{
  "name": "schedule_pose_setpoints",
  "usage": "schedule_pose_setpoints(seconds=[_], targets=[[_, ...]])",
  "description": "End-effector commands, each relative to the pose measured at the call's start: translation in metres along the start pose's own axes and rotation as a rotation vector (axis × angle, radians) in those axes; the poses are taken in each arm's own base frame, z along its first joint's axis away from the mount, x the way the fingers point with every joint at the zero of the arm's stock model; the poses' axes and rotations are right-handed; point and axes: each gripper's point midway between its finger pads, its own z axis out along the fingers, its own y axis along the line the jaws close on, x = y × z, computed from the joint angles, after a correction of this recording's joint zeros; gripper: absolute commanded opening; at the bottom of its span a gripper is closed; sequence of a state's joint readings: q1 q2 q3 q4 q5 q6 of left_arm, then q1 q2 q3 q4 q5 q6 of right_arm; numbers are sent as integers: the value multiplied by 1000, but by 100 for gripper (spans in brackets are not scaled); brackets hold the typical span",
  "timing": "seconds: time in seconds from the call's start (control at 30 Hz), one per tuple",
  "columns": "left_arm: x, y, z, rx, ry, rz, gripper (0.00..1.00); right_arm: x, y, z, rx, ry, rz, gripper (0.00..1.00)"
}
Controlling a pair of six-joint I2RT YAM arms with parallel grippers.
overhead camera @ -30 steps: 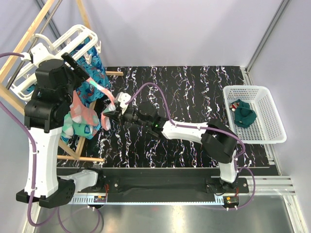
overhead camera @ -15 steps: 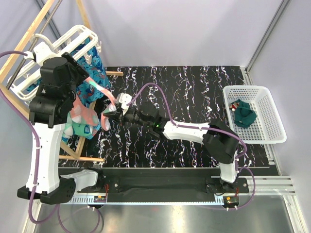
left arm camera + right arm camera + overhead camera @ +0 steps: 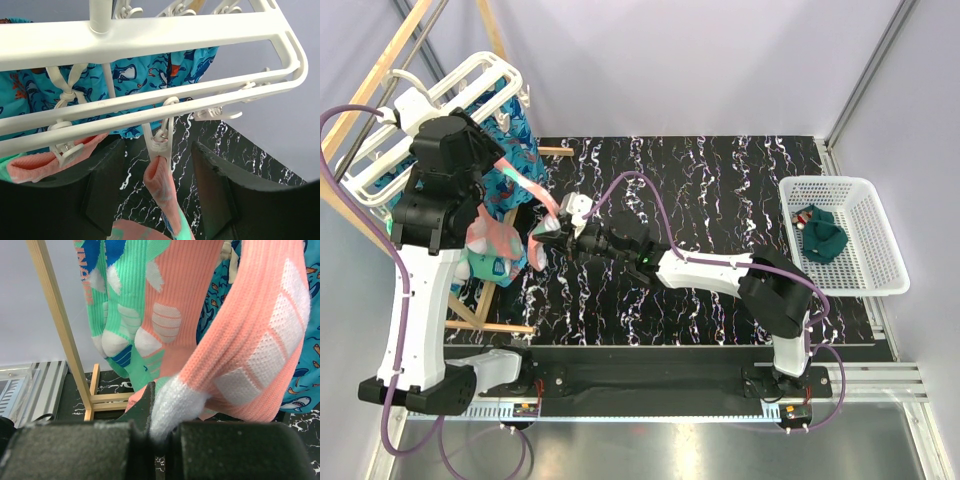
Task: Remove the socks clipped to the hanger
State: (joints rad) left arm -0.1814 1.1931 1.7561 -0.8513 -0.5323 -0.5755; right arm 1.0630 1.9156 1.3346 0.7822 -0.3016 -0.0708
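Coral sock [image 3: 250, 355], heel in right claw [image 3: 150, 432], seemingly slanting up to clip [image 3: 161, 145]

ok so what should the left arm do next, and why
Probably close the left fingers on the white clip to squeeze it open. They stand open with the clip hanging between them, it grips the cuff of the coral sock, and the right fingers are shut on that sock's white heel, ready to pull it free.

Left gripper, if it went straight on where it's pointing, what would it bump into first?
Most likely the white clip pinching the coral sock. It hangs from the hanger, right in line with the open left gripper. How far away it is looks hard to judge.
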Motion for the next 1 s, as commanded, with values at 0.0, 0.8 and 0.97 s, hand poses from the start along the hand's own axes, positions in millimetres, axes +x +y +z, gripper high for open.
schedule_pose_setpoints(seconds=[0.0, 0.8, 0.97], targets=[[-18, -1, 5, -16, -82, -47, 59, -55, -1, -5, -5, -126, -46, 0], [-18, -6, 15, 4, -118, -50, 49, -59, -4, -10, 3, -136, -37, 0], [-20, -6, 14, 9, -127, -63, 37, -59, -5, -10, 4, -137, -34, 0]])
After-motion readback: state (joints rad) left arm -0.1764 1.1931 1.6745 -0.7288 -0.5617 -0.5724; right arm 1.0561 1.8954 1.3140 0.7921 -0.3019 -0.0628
